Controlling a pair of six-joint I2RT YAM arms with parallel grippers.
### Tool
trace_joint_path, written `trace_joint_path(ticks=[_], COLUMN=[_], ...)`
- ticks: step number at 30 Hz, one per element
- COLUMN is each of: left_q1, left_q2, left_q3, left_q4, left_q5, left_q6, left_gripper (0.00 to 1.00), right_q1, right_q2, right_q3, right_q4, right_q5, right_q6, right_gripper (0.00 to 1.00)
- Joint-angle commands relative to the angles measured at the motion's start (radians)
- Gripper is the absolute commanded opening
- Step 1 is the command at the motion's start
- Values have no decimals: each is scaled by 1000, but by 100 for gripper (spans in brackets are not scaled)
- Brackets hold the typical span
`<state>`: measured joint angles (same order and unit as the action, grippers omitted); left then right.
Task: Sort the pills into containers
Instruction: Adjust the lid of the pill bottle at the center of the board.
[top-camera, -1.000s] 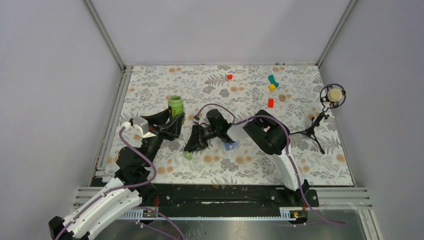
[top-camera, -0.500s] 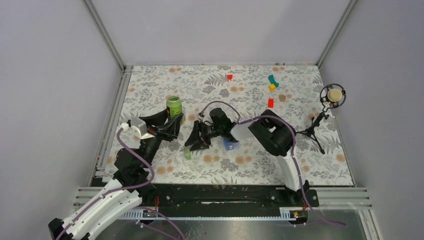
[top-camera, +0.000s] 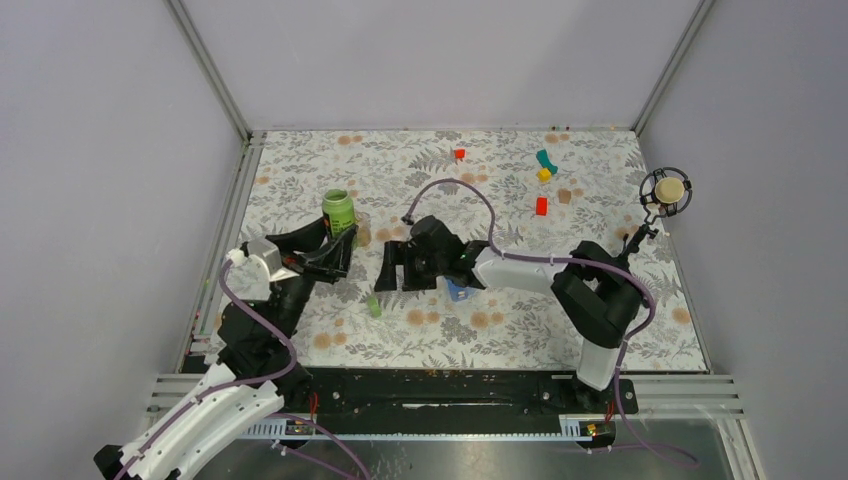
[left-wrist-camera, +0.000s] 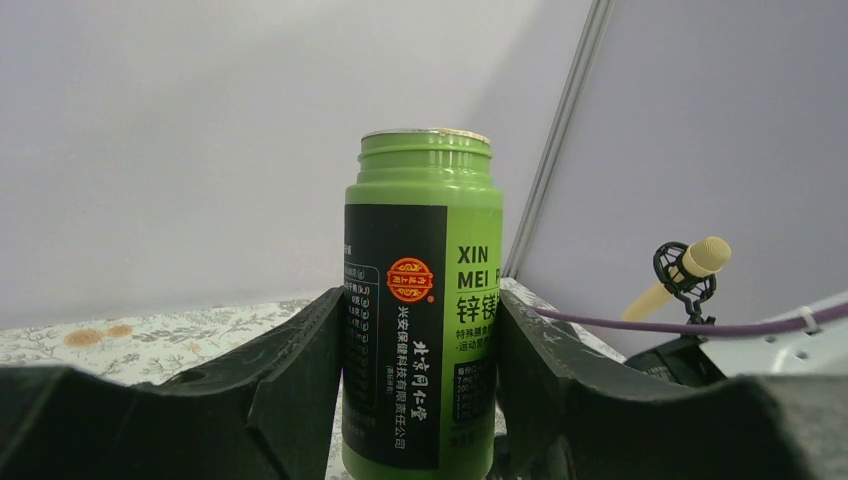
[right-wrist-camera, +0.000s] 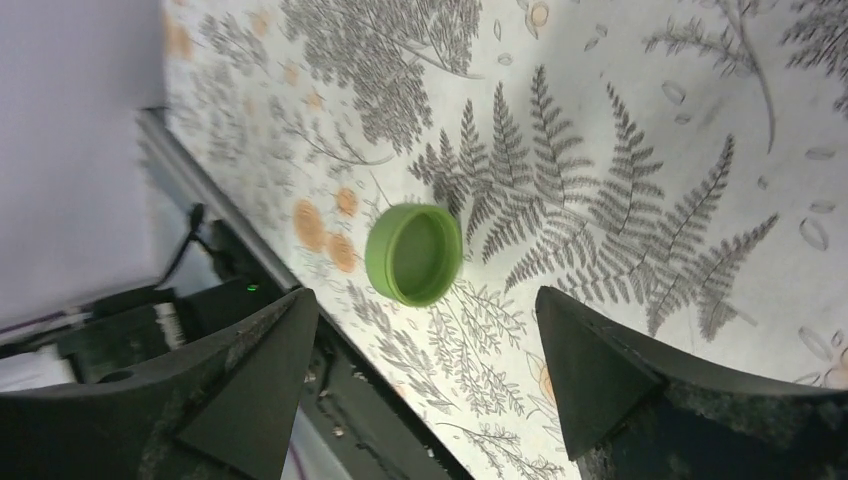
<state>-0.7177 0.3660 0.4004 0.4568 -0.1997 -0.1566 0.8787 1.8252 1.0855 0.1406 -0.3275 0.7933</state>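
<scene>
A green bottle (top-camera: 338, 211) with a black label stands upright without its cap, and my left gripper (top-camera: 338, 248) is shut on its body. In the left wrist view the bottle (left-wrist-camera: 420, 290) fills the gap between both fingers (left-wrist-camera: 300, 380). A green cap (top-camera: 374, 305) lies on the floral table just below my right gripper (top-camera: 390, 272), which is open. In the right wrist view the cap (right-wrist-camera: 414, 253) rests on its edge, apart from the fingertips of the right gripper (right-wrist-camera: 423, 318). Only a corner of the blue containers (top-camera: 461, 291) shows under the right arm. No pills show.
Red blocks (top-camera: 459, 154) (top-camera: 541, 206), a teal block (top-camera: 546, 158) and a yellow block (top-camera: 544, 174) lie at the back right. A microphone on a tripod (top-camera: 666, 190) stands at the right edge. A metal rail (top-camera: 228, 225) runs along the left side.
My right gripper has opened and drawn back from the green cap, which now lies loose on the table. My left gripper has carried the bottle slightly left.
</scene>
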Motion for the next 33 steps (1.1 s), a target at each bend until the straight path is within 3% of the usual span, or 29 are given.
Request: trace_joint_path(ticks=[1, 8, 18, 33], left_q1=[5, 5, 5, 5], left_q2=[-44, -91, -110, -105], left_q3=[59, 69, 75, 77], left_q4=[39, 40, 25, 17], left_q5=[-36, -29, -28, -33], left_q6=[24, 35, 38, 44], left_gripper=[0, 0, 0, 0], right_q1=[137, 233, 257, 236], right_q2=[-28, 52, 165, 228], right_q3=[79, 202, 358, 416], right_q4=[-224, -310, -398, -354], right_q5=[299, 415, 498, 347], right_q6=[-136, -174, -250, -228], right_gripper=[89, 89, 87, 44])
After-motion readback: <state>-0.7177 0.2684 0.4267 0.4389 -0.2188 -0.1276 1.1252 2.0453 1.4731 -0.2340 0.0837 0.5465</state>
